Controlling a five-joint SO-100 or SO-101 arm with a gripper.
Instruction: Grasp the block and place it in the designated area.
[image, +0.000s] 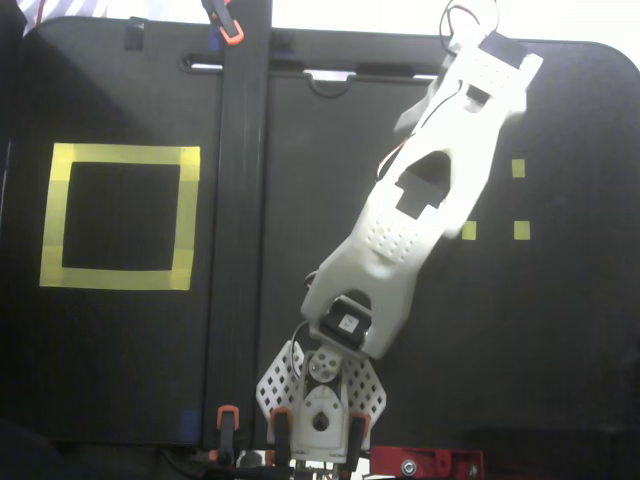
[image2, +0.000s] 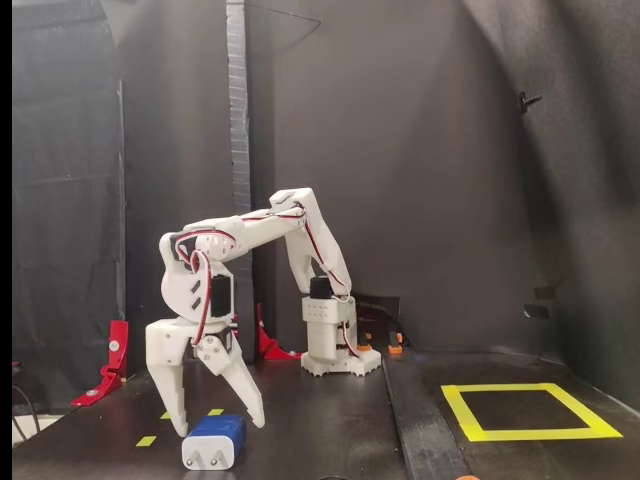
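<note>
Block (image2: 214, 441) sits beneath spread jaws, table (image2: 330, 430) edge near.

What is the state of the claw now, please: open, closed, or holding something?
Claw: open, holding nothing; its fingers stand spread just above the block.

Black-draped robot lab, clamped arm (image2: 300, 290)

Dim, dark scenes, soft focus, with overexposed glare along one top edge.
</note>
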